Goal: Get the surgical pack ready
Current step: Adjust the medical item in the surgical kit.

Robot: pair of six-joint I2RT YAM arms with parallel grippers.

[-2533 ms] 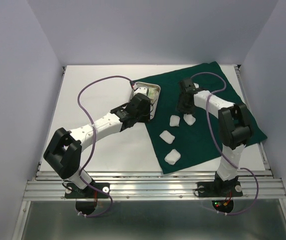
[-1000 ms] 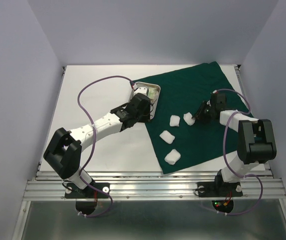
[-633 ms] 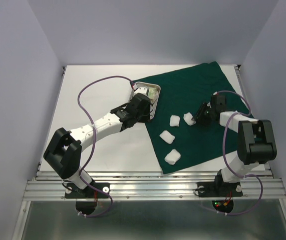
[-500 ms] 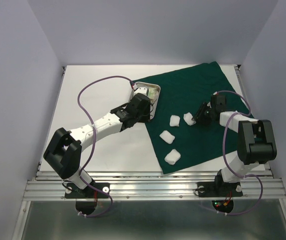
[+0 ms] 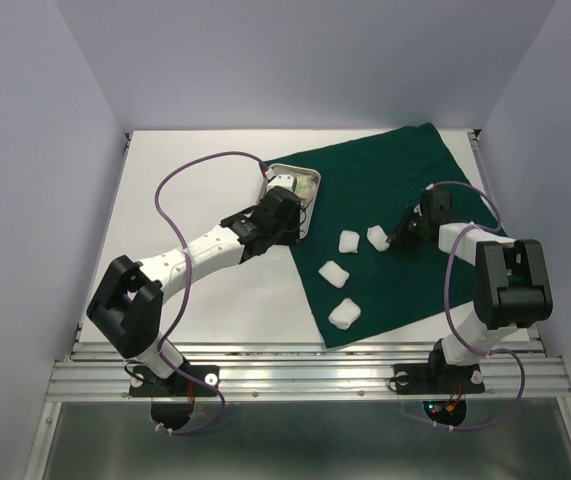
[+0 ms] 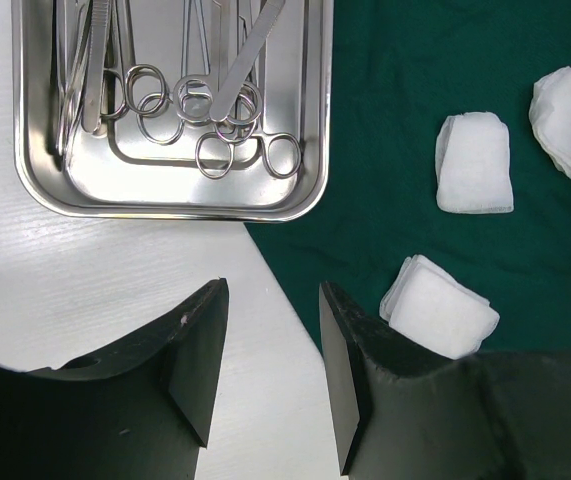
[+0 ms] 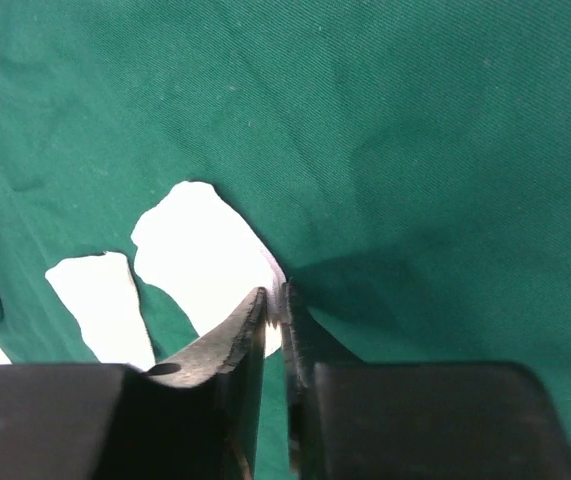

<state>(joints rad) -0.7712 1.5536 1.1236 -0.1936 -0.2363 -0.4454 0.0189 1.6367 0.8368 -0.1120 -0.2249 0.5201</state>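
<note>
A dark green drape (image 5: 405, 180) covers the right half of the table. At its left edge stands a steel tray (image 5: 314, 178) holding steel forceps (image 6: 220, 110). Several white gauze pads lie on the drape. My right gripper (image 5: 393, 238) is shut on the right edge of the rightmost gauze pad (image 5: 377, 237); the right wrist view shows that pad (image 7: 200, 260) pinched between the jaws of the gripper (image 7: 275, 300), still resting on the cloth. My left gripper (image 6: 272, 292) hovers open and empty just below the tray (image 6: 165, 207), over the drape's edge.
Another gauze pad (image 5: 349, 241) lies just left of the pinched one, and two more (image 5: 334, 273) (image 5: 344, 314) lie nearer the arms. Bare white table (image 5: 185, 180) lies left of the drape. Purple cables loop over both arms. Grey walls enclose the table.
My right gripper's jaws have opened a little and then closed on the edge of the gauze pad. The left arm and the other pads have not moved.
</note>
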